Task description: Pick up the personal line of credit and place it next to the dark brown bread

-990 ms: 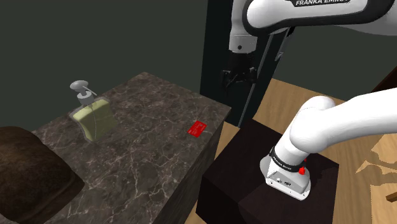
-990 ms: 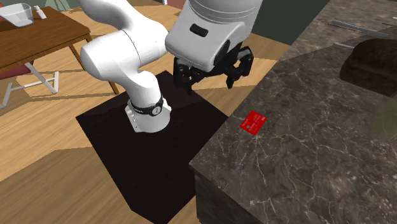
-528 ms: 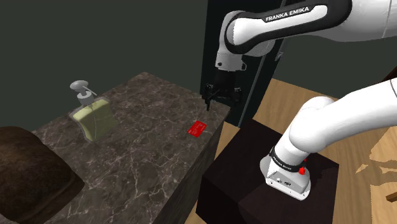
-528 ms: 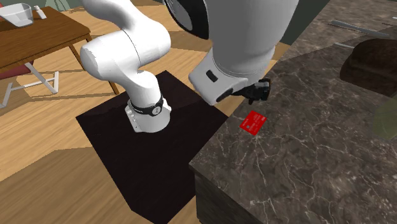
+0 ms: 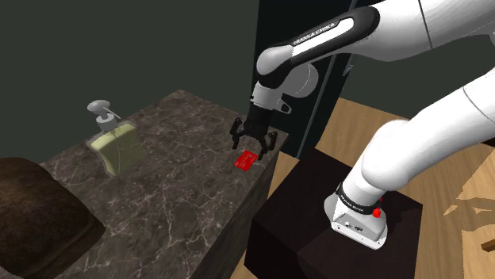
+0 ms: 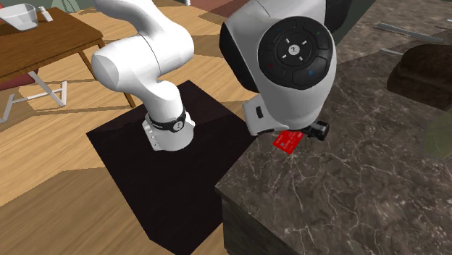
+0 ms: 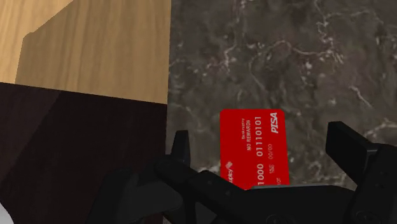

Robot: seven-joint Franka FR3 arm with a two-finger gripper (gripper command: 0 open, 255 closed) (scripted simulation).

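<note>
- The stand, a dark box, is taken as the reference point here.
- The red card is found lying flat on the dark marbled tabletop, right by the edge closest to the stand.
- The gripper is seen just over the card, pointed down, fingers spread apart with the card between them and nothing clasped. Contact with the card can't be made out.
- A soap dispenser is stood upright farther from the stand, well apart from the card.
- The dark brown bread is placed farthest from the stand.
</note>
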